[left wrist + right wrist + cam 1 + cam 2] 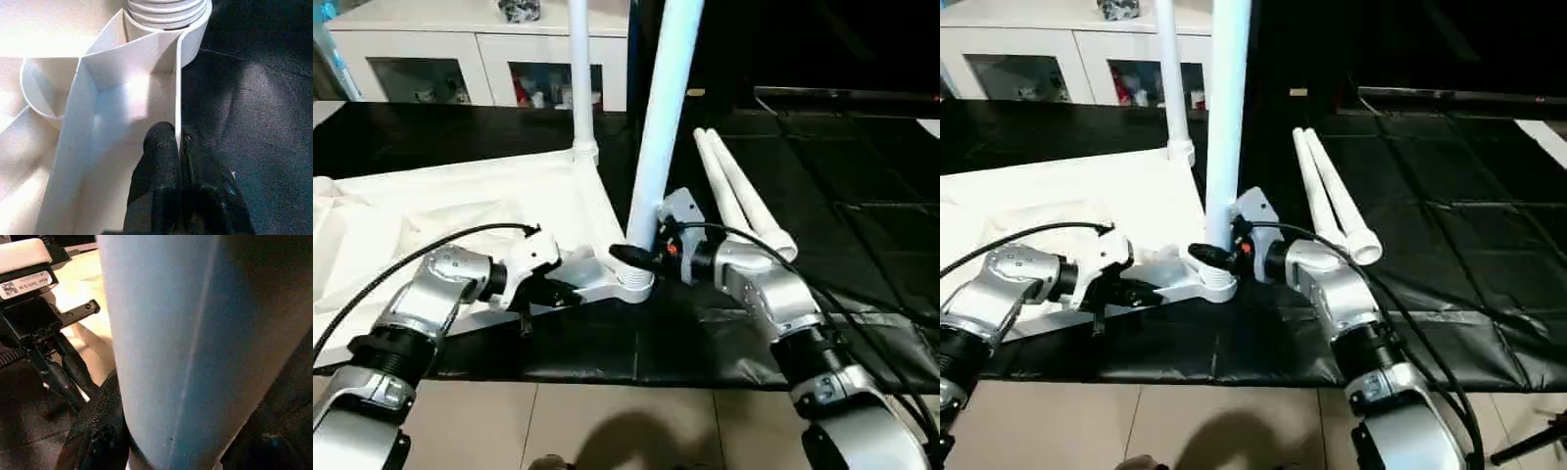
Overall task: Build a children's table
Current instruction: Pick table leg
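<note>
**Second leg going into the near corner socket**

The right gripper [641, 257] is clamped around the base of an upright leg [658, 127], just above the ribbed corner socket [631, 284] at the near right corner of the table top [460, 211]. The top lies underside up on the black mat [822, 215]. The left gripper [177, 161] is pinched shut on the thin rim wall [178, 93] beside that socket, bracing the top. Another leg [579, 78] already stands in the far right corner, and two spare legs [744, 201] lie on the mat just right of the top. My judgement: this leg is being seated; next it needs turning or pressing straight down until firm, with the rim held.
</note>
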Robot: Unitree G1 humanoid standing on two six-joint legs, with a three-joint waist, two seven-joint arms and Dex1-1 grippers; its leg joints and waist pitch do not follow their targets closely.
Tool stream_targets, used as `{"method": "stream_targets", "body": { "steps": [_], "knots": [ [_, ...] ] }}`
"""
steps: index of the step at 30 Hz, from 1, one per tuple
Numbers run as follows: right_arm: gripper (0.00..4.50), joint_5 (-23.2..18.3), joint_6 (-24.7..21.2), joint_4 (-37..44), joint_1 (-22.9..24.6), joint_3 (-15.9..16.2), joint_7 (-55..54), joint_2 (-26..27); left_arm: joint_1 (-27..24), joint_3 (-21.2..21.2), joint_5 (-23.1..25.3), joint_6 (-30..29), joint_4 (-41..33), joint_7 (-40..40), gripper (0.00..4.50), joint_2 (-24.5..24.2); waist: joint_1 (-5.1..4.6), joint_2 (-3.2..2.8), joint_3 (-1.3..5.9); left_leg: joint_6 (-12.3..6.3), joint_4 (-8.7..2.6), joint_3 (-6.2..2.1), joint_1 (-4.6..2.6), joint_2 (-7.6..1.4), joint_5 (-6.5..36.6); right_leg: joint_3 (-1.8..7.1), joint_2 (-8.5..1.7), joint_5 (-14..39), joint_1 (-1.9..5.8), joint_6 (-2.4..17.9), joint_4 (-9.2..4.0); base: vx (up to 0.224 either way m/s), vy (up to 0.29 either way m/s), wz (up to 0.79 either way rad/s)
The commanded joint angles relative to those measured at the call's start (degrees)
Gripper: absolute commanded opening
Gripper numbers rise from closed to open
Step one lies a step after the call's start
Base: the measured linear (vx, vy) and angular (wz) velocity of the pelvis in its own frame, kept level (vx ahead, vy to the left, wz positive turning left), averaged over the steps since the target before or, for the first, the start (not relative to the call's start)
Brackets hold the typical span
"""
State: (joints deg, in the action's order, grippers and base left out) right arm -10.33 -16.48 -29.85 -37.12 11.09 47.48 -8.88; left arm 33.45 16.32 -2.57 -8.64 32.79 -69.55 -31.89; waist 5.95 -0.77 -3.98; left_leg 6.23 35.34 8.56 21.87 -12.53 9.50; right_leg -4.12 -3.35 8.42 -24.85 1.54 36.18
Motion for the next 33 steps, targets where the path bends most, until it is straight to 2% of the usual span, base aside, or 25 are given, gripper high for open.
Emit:
{"method": "stream_targets", "body": {
  "steps": [1, 3, 6, 11, 13, 16, 17, 18, 21, 25, 26, 27, 28, 30, 31, 32, 33],
  "knots": [
    [1.91, 1.71, -0.66, -2.25, -0.03, 0.96, 0.06, -0.29, 0.64, -1.93, -0.25, -0.32, -0.32, 0.73, 0.0, -0.68, 0.1, -0.21, 4.62, 0.58, -4.48, 0.37, -0.81, 0.01, 16.43, 2.36, -4.1, 25.11, 3.5, 6.95, -5.32, 0.0, 0.0, 0.0],
    [1.91, 1.87, -0.35, -3.25, -0.69, 1.19, 0.46, -0.13, 0.64, -1.91, 0.02, -0.3, -0.33, 0.97, 0.0, -0.94, 0.08, 0.17, 4.66, 0.48, -4.49, 0.37, -0.83, -0.01, 16.18, 2.34, -4.14, 25.3, 3.52, 6.83, -5.3, 0.0, 0.0, 0.0],
    [1.91, 1.84, 0.05, -4.52, -1.41, 1.01, 0.83, 0.17, 0.55, -2.03, -0.02, -0.31, -0.56, 0.95, 0.0, -1.15, 0.04, 0.05, 4.58, 0.42, -4.47, 0.39, -0.83, -0.01, 16.22, 2.36, -4.15, 25.65, 3.43, 6.79, -5.39, 0.0, 0.0, 0.0],
    [1.91, -0.74, 1.11, -8.89, -2.37, -2.01, 0.71, 1.85, 1.05, -2.04, 0.02, -0.08, -0.23, 1.14, 0.0, -0.84, -0.19, -0.34, 4.61, 0.64, -4.5, 0.26, -0.96, -0.03, 17.61, 2.31, -4.2, 26.36, 3.34, 7.0, -5.5, 0.0, 0.0, 0.0],
    [1.91, -1.51, 0.96, -9.64, -2.24, -2.91, 0.62, 1.98, 1.19, -2.13, -0.11, -0.2, -0.26, 1.17, 0.0, -0.72, -0.27, -0.21, 4.58, 0.64, -4.54, 0.25, -0.95, -0.01, 17.83, 2.22, -4.1, 26.13, 3.4, 7.2, -5.49, 0.0, 0.0, 0.0],
    [1.91, -2.64, 0.81, -10.96, -2.01, -4.42, 0.36, 2.08, 1.49, -2.34, -0.34, -0.4, -0.17, 1.26, 0.0, -0.53, -0.33, -0.46, 4.63, 0.58, -4.49, 0.27, -0.99, -0.03, 17.96, 2.28, -4.16, 25.91, 3.39, 7.49, -5.54, 0.0, 0.0, 0.0],
    [1.91, -3.78, 0.9, -12.44, -1.57, -6.15, -0.14, 2.12, 1.94, -2.53, -0.44, -0.48, 0.23, 1.44, 0.0, -0.4, -0.31, -0.67, 4.71, 0.57, -4.44, 0.25, -1.05, 0.02, 17.99, 2.22, -4.1, 25.53, 3.42, 7.71, -5.51, 0.0, 0.0, 0.0],
    [1.91, -4.32, 1.13, -13.03, -1.18, -6.97, -0.34, 2.09, 2.18, -2.64, -0.46, -0.57, 0.48, 1.61, 0.0, -0.34, -0.31, -0.59, 4.67, 0.56, -4.44, 0.28, -0.99, 0.04, 18.03, 2.21, -4.05, 25.4, 3.41, 7.8, -5.55, 0.0, 0.0, 0.0],
    [1.91, -5.28, 2.56, -14.05, 0.67, -8.79, -0.4, 2.08, 2.99, -3.22, -0.52, -0.96, 1.43, 2.77, 0.0, -0.02, -0.05, -1.09, 4.83, 0.73, -4.4, 0.22, -1.05, -0.03, 18.07, 2.22, -4.09, 23.33, 3.5, 8.76, -5.27, 0.0, 0.0, 0.0],
    [1.91, -6.12, 4.83, -14.12, 3.88, -9.87, 0.25, 2.58, 3.82, -3.69, -0.54, -1.1, 2.35, 4.12, 0.0, 0.5, 0.14, -0.91, 4.85, 0.55, -4.41, 0.33, -1.03, 0.01, 17.93, 2.18, -3.94, 22.37, 3.56, 9.17, -5.28, 0.0, 0.0, 0.0],
    [1.91, -6.25, 5.37, -14.13, 4.56, -9.98, 0.45, 2.72, 3.94, -3.71, -0.5, -1.05, 2.5, 4.32, 0.0, 0.57, 0.28, -0.96, 4.74, 0.43, -4.44, 0.28, -1.21, -0.07, 18.95, 2.14, -4.09, 23.93, 3.46, 8.97, -5.49, 0.0, 0.0, 0.0],
    [1.91, -6.05, 7.37, -14.18, 6.16, -9.86, 0.51, 2.98, 4.25, -3.85, -0.36, -0.94, 2.97, 5.04, 0.0, 0.77, 0.42, -1.62, 4.75, 0.59, -4.48, 0.1, -1.22, -0.02, 19.47, 2.05, -4.14, 24.46, 3.54, 8.95, -5.4, 0.0, 0.0, 0.0],
    [1.91, -5.69, 8.58, -14.13, 7.01, -9.57, 0.44, 3.05, 4.38, -3.98, -0.3, -0.83, 3.21, 5.49, 0.0, 0.88, 0.34, -1.23, 4.52, 0.53, -4.6, 0.19, -1.31, -0.06, 20.77, 1.97, -4.09, 25.89, 3.42, 8.51, -5.86, 0.0, 0.0, 0.0],
    [1.91, -4.54, 11.69, -14.44, 8.5, -9.04, -0.14, 3.14, 4.7, -4.27, -0.16, -0.56, 3.78, 6.46, 0.0, 1.12, 0.35, -1.54, 4.16, 0.5, -4.64, -0.04, -2.21, 0.16, 24.12, 1.57, -4.24, 32.12, 3.2, 7.19, -6.61, 0.0, 0.0, 0.0],
    [1.91, -3.68, 13.28, -14.61, 8.98, -8.55, -0.59, 2.96, 4.79, -4.32, -0.13, -0.47, 3.92, 6.67, 0.0, 1.18, 0.35, -1.54, 4.16, 0.5, -4.64, -0.04, -2.21, 0.16, 24.12, 1.57, -4.24, 32.12, 3.2, 7.19, -6.61, 0.0, 0.0, 0.0],
    [1.91, -0.28, 19.23, -15.15, 10.74, -6.77, -2.11, 2.19, 5.11, -4.52, -0.02, -0.22, 4.44, 7.35, 0.0, 1.42, 0.41, -1.48, 4.35, 0.43, -4.64, -0.12, -2.38, 0.12, 24.08, 1.54, -4.37, 33.02, 3.15, 6.71, -6.87, 0.0, 0.0, 0.0],
    [1.91, 0.0, 19.7, -15.17, 10.89, -6.61, -2.22, 2.11, 5.14, -4.54, -0.02, -0.21, 4.48, 7.4, 0.0, 1.45, 0.47, -1.43, 4.38, 0.37, -4.74, -0.12, -2.22, 0.12, 23.66, 1.54, -4.42, 32.86, 3.28, 6.6, -6.91, 0.0, 0.0, 0.0]
  ]
}}
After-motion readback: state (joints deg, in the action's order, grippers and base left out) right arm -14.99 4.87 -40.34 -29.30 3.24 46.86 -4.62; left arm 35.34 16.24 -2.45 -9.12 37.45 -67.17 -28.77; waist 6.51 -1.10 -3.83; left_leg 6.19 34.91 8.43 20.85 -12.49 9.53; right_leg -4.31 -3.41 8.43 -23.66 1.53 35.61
